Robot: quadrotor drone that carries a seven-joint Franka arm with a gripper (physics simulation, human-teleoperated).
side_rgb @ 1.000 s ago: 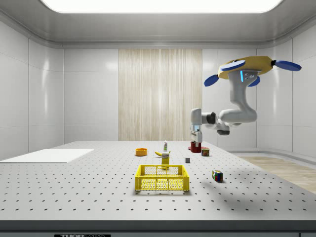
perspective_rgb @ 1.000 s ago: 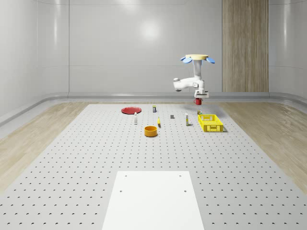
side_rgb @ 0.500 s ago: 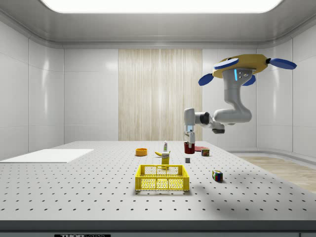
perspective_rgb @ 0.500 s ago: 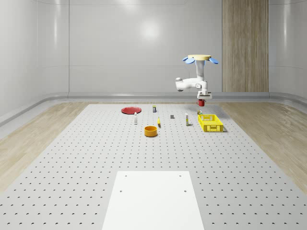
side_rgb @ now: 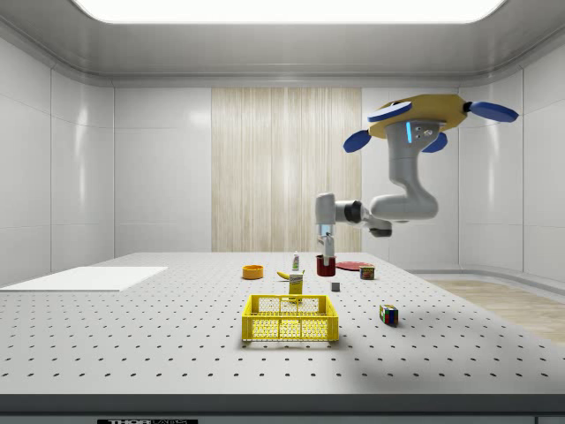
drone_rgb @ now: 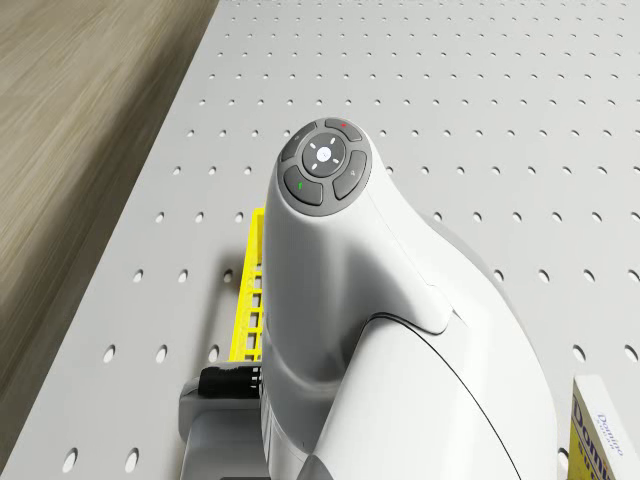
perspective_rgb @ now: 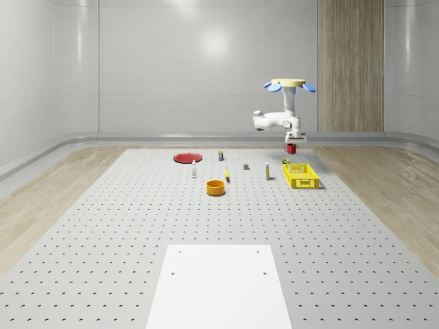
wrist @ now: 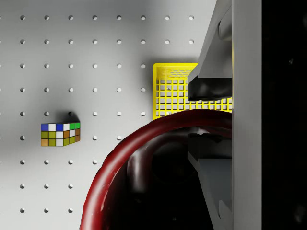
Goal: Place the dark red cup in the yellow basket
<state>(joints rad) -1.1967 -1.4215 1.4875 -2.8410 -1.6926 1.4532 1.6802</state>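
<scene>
The drone hovers above the perforated worktop, jaws gripping the dark red cup; the wrist view reveals the yellow mesh basket beneath.

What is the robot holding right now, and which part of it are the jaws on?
The dark red cup, pinched at its rim, one jaw inside and one outside, hanging in the air above the table.

Mostly hidden behind the arm in the drone view: the yellow basket, one edge showing. Cut off at the wrist picture's edge: the dark red cup, its wall clamped between the fingers. Cut by the drone picture's edge: a printed box. Too small to identify in the whole-scene view: small items beside the basket.
</scene>
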